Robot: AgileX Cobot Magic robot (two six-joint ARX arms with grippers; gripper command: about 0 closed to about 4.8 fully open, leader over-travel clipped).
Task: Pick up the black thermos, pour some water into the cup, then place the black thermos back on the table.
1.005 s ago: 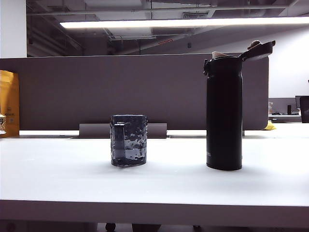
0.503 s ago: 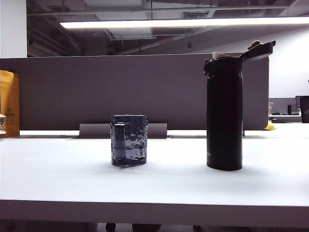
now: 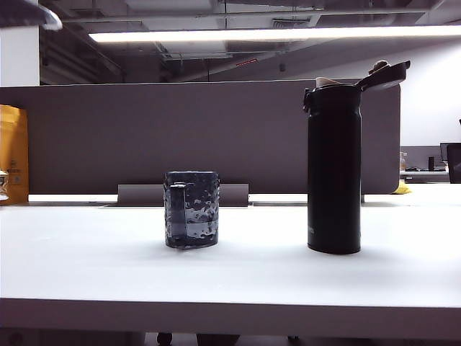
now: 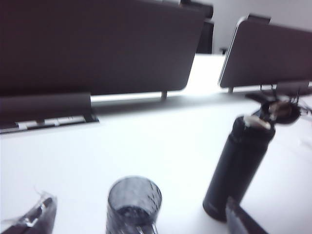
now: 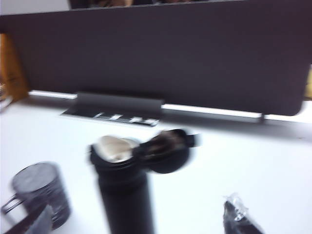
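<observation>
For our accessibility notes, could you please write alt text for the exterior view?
A tall matte black thermos, flip lid open, stands upright on a white table, right of a short dimpled blue-grey glass cup; a grey divider panel runs behind. Neither end effector is clearly visible.

A long ceiling light strip [image 3: 274, 34] glows overexposed across the exterior view, which is sharp and evenly lit. The white table [image 3: 86, 259] reads bright, with soft, faint shadows under the cup [image 3: 191, 209] and the black thermos [image 3: 334, 169]. Both wrist views are blurred, probably by motion; the right one smears the thermos lid [image 5: 168, 146], and its tabletop washes out to glare.
</observation>
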